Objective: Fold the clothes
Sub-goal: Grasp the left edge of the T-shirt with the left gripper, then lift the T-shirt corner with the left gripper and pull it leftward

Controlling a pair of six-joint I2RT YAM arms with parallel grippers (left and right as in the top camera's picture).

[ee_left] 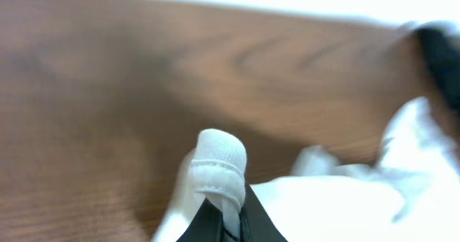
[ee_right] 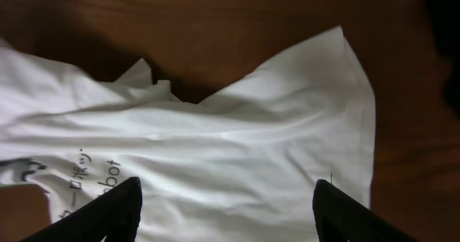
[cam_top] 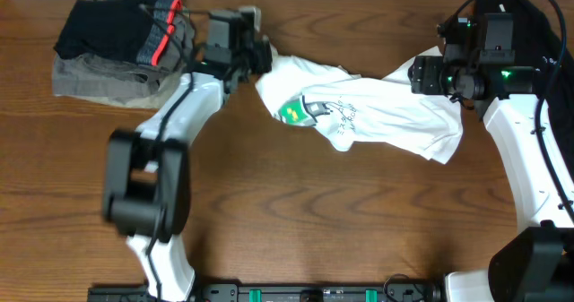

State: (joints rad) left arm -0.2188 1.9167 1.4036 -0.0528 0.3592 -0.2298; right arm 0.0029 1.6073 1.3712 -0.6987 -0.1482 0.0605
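Observation:
A white T-shirt with a green logo and dark lettering lies crumpled across the far middle of the wooden table. My left gripper is at the shirt's left end and is shut on a folded hem of the white T-shirt. My right gripper hovers at the shirt's right end, open, with both fingers spread wide above the cloth; it holds nothing.
A pile of dark and grey clothes with a red stripe sits at the far left corner, just behind the left arm. Bare wooden table fills the near half.

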